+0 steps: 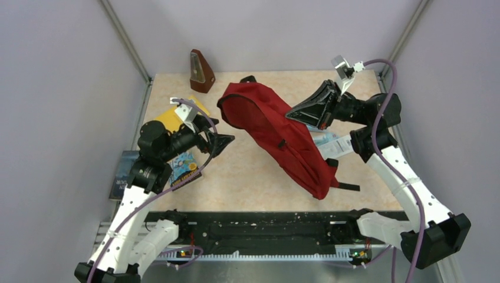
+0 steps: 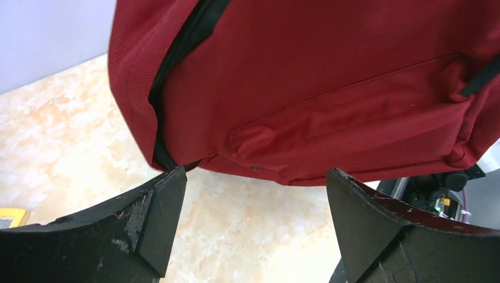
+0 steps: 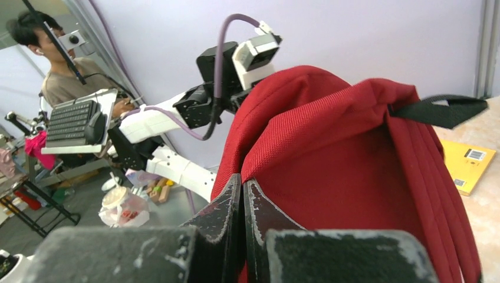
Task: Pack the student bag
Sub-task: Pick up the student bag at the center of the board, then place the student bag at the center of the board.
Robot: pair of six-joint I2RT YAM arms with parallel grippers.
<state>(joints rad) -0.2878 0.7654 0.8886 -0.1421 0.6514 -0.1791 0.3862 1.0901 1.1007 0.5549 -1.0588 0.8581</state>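
The student bag [image 1: 277,135] is dark red with black trim and hangs slantwise above the middle of the table. My right gripper [image 1: 290,115] is shut on a fold of its fabric at the upper right edge. In the right wrist view the red cloth [image 3: 342,153] bunches at the closed tips [image 3: 243,180]. My left gripper [image 1: 226,142] stands open just left of the bag. In the left wrist view the bag's lower edge hangs between its fingertips, with bare table below. The bag's front pocket [image 2: 342,118] hangs right ahead, and the left fingertip [image 2: 171,183] is by the black zipper trim.
A brown metronome [image 1: 201,72] stands at the back left. A yellow book [image 1: 171,118] lies under my left wrist, with a colourful pack [image 1: 184,170] and a dark book [image 1: 122,174] nearer the left edge. A pale packet [image 1: 331,142] pokes out beside the bag's right side.
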